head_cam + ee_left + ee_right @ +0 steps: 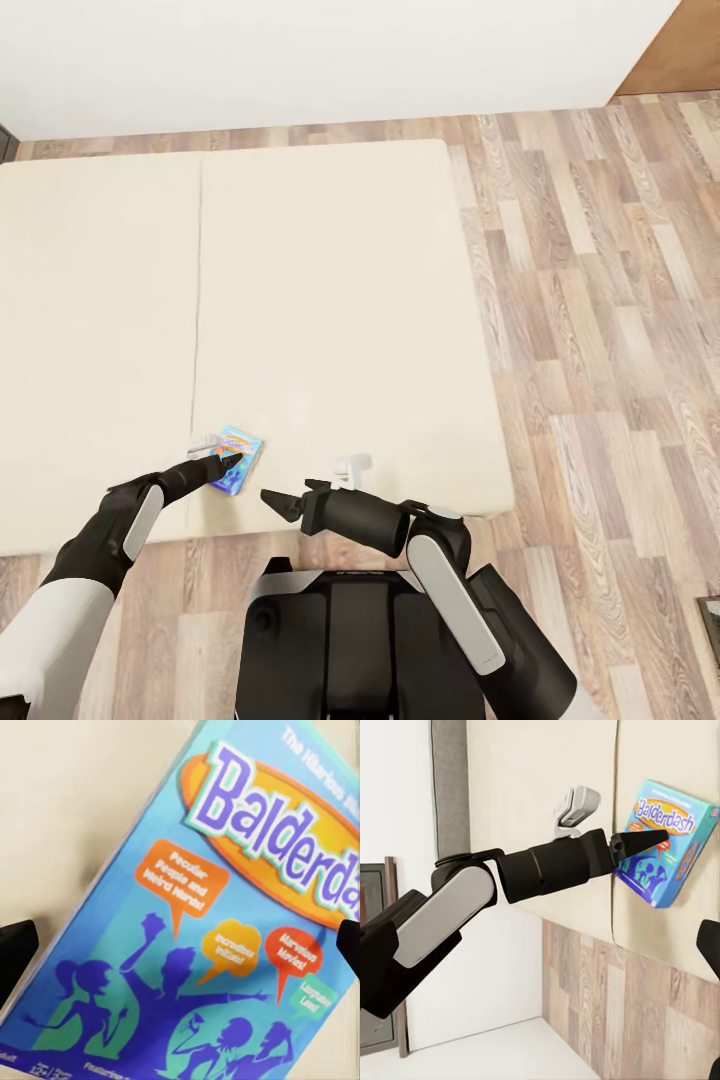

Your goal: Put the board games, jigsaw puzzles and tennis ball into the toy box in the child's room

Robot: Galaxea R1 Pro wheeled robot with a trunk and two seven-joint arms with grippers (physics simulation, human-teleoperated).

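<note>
A blue board game box (240,458) printed "Balderdash" lies flat on the cream bed (330,300), close to its near edge. My left gripper (226,464) hovers right over the box, open. In the left wrist view the box (202,922) spreads between the two black fingertips (15,949), which sit far apart and do not touch it. The right wrist view takes in the left arm from the side, with the left gripper (641,840) pointing at the box (671,844). My right gripper (279,504) is open with nothing in it, a short way right of the box above the bed's edge.
A seam (197,300) runs down the mattress just left of the box. A white wall (300,50) stands behind the bed. Wood-plank floor (610,350) stretches to the right of the bed. A dark object (710,612) sits at the floor's right edge.
</note>
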